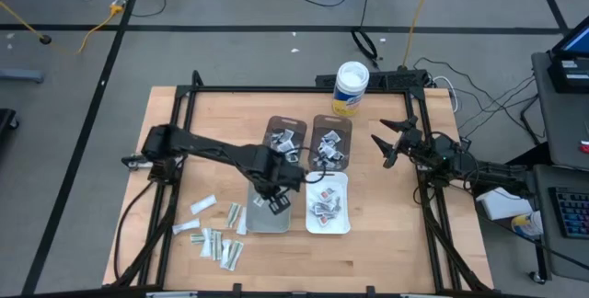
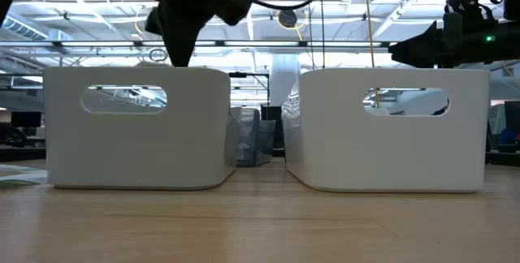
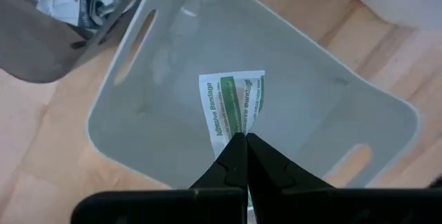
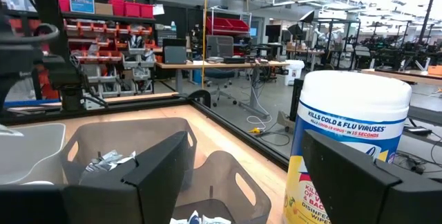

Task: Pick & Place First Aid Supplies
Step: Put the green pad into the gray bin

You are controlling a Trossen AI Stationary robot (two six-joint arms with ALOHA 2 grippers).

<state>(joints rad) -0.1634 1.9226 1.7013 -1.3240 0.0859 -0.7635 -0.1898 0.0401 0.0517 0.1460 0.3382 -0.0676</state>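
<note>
Left gripper jaws pinch white green-striped bandage packet over empty grey plastic bin; release centred. Right gripper at 3 o'clock, jaws wide, empty.

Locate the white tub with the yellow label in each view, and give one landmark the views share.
High view: tub stands at the table's far edge, just beyond the brown bins.
Low view: not in it.
Left wrist view: not in it.
Right wrist view: fills the picture's right side, behind the open right end effector.
Shared landmark: the brown bin beside it.
</note>
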